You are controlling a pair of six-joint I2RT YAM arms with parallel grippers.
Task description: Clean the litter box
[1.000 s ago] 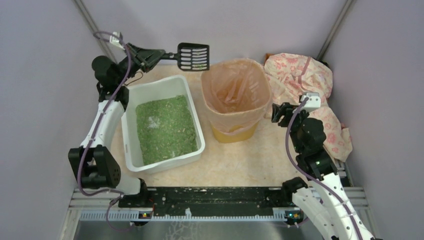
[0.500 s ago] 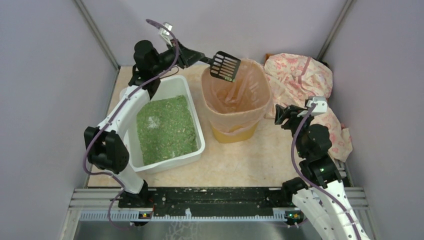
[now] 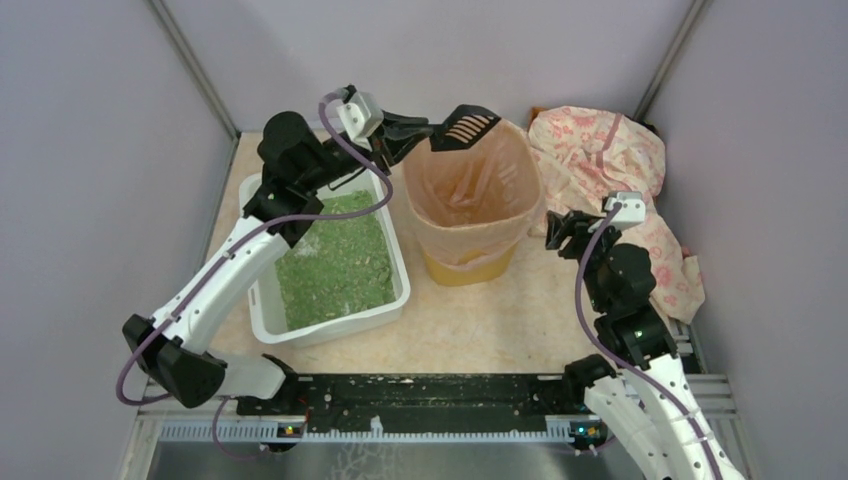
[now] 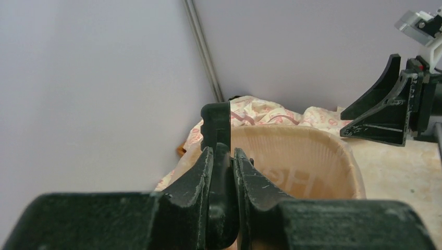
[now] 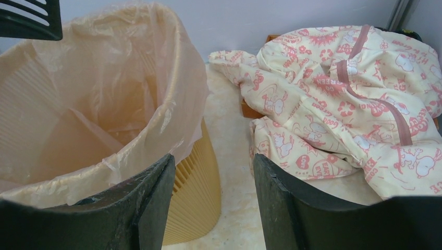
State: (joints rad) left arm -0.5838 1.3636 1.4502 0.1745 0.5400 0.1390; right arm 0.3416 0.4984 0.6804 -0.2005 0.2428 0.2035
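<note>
A white litter box [image 3: 263, 309] holding green litter [image 3: 335, 262] stands at the left of the table. To its right is a yellow bin [image 3: 470, 262] lined with a clear bag [image 5: 120, 78]. My left gripper [image 3: 408, 130] is shut on the handle of a black slotted scoop [image 3: 466, 126], whose head is tipped on edge over the bin's back left rim. The left wrist view shows the handle [image 4: 216, 125] clamped edge-on between the fingers, with the bin [image 4: 297, 161] beyond. My right gripper [image 3: 560, 230] is open with nothing in it, just right of the bin.
A cream cloth with pink print [image 3: 600, 150] lies bunched at the back right, close behind the right arm. Grey walls close in the table on three sides. A black rail [image 3: 420, 392] runs along the near edge.
The left arm has swung the scoop rightward from above the litter box's back corner to over the bin and rolled it onto its edge. The right gripper shifted only slightly.
</note>
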